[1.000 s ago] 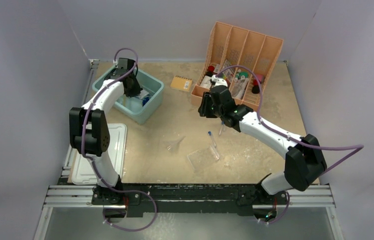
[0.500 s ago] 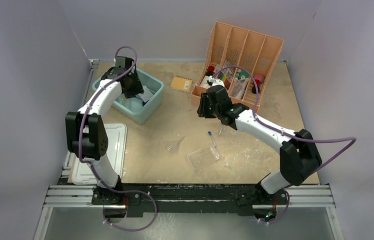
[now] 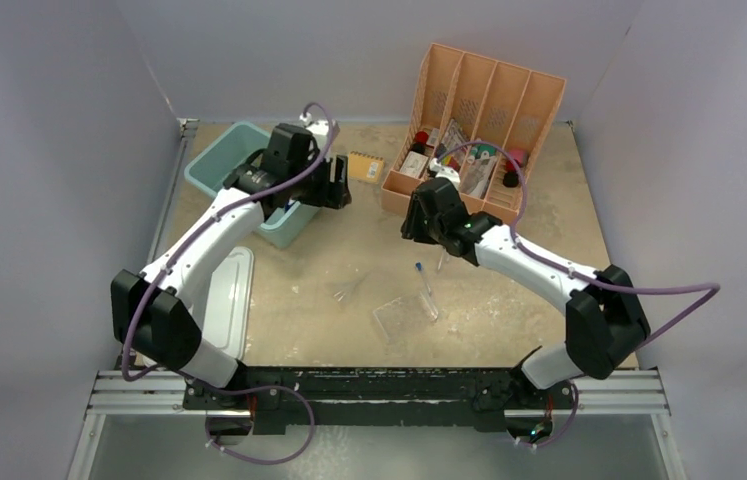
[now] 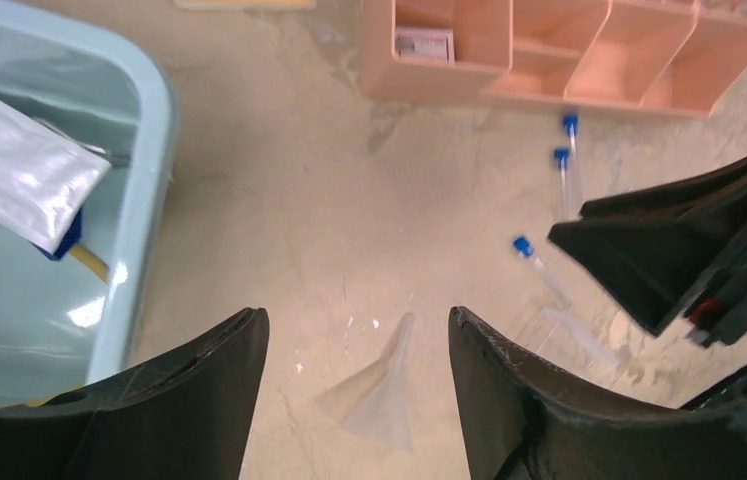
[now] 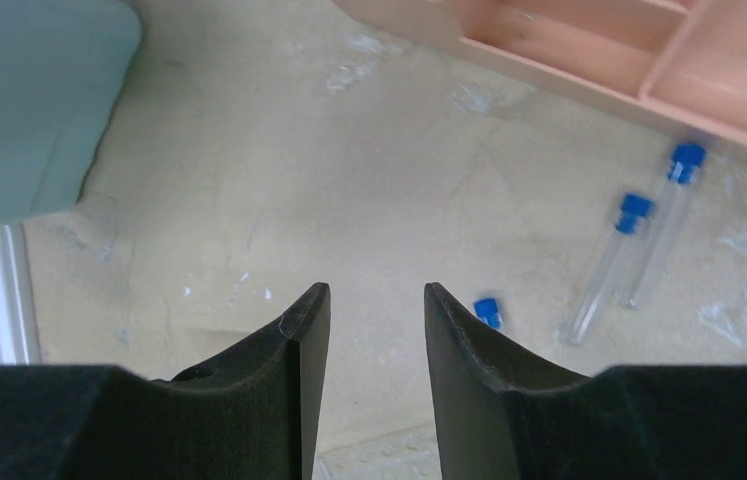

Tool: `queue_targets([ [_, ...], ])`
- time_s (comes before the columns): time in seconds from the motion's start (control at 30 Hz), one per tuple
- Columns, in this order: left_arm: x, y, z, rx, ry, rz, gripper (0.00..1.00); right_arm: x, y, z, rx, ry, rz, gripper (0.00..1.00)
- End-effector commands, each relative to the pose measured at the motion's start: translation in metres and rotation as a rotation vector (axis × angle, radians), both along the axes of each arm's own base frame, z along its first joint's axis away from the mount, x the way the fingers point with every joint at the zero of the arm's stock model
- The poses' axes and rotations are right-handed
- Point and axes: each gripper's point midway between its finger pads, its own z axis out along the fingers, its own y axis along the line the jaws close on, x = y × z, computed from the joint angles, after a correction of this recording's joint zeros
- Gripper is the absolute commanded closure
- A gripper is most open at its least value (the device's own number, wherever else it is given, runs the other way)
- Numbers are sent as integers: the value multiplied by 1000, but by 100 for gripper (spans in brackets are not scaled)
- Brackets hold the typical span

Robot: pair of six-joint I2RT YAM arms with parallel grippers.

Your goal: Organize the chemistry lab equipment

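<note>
My left gripper [image 3: 337, 186] hangs open and empty above the table, just right of the teal bin [image 3: 211, 172]. Straight below it in the left wrist view lies a small clear funnel [image 4: 385, 384], framed by the open left gripper [image 4: 356, 320]. Blue-capped test tubes [image 4: 568, 175] lie on the table by the peach divider. One test tube [image 3: 425, 288] lies beside the clear plastic rack [image 3: 401, 316]. My right gripper [image 5: 374, 295] is open above bare table, with two test tubes [image 5: 609, 265] to its right. In the bin lie a silvery pouch [image 4: 19, 170] and a bit of amber tubing [image 4: 90, 263].
The peach divider [image 3: 485, 95] with bottles stands at the back right. An orange notepad [image 3: 363, 166] lies between it and the bin. A white lid [image 3: 230, 300] lies at the front left. My right gripper [image 3: 414, 222] is close to the left one.
My left gripper has opened and swung out of the teal bin to the right, over the table. The right arm has shifted only slightly.
</note>
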Motion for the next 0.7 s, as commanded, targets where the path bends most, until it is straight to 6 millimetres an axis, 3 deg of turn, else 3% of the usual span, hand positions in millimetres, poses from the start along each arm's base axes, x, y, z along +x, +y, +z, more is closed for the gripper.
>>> queue_targets([
  [0.0, -24, -16, -20, 18, 24, -120, 34, -11, -28, 2, 16, 16, -172, 57],
  [0.17, -46, -32, -62, 74, 112, -180, 33, -26, -49, -10, 14, 57, -280, 55],
  [0.33, -75, -47, -113, 179, 200, -225, 36, -40, -65, -20, 0, 98, -369, 38],
  [0.53, -82, -49, -143, 278, 241, -263, 41, -46, -70, -23, 9, 105, -381, 36],
  [0.67, -82, -48, -156, 340, 263, -296, 49, -51, -76, -23, 4, 100, -400, 36],
])
